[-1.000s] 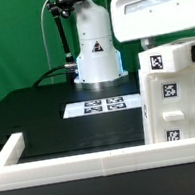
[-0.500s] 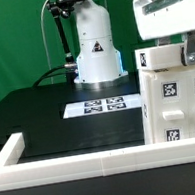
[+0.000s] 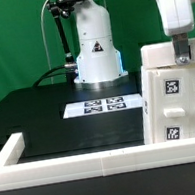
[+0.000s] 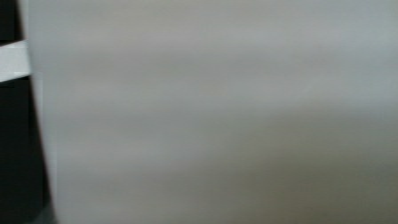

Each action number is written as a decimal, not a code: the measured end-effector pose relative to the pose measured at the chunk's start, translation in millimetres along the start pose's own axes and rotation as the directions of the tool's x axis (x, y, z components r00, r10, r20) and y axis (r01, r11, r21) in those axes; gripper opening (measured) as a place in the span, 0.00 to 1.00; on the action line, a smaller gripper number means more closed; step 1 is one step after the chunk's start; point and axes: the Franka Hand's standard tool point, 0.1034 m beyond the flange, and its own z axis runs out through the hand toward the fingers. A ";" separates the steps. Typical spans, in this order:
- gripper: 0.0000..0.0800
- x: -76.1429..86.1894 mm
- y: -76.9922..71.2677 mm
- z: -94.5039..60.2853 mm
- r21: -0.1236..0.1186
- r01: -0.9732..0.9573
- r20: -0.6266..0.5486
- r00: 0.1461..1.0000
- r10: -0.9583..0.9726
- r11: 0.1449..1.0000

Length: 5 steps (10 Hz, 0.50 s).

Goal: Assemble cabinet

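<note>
The cabinet (image 3: 176, 109), a big white box with black-and-white tags on its front, stands at the exterior view's right, partly cut off by the frame edge. My gripper (image 3: 183, 56) comes down from above onto the cabinet's top edge. One dark finger (image 3: 182, 48) shows against the top; the other is hidden. A blurred pale surface (image 4: 214, 110), very close, fills the wrist view, and no fingers show there.
The marker board (image 3: 105, 105) lies flat on the black table before the arm's white base (image 3: 96, 53). A long white rail (image 3: 75, 165) edges the table's front and turns back at the exterior view's left.
My hand has turned from broadside to edge-on and shifted toward the exterior view's right. The cabinet's front face and tags have stayed in place.
</note>
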 end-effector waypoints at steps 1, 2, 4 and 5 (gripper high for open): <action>0.71 -1.0 0.1 -0.1 -0.001 -0.017 0.007 1.000 0.017 1.000; 0.71 -1.1 0.2 0.0 -0.002 -0.009 0.010 1.000 0.009 1.000; 0.91 -2.1 1.2 1.1 -0.004 0.006 0.011 1.000 -0.006 1.000; 0.91 -2.5 1.4 0.8 -0.003 0.025 0.012 1.000 -0.025 1.000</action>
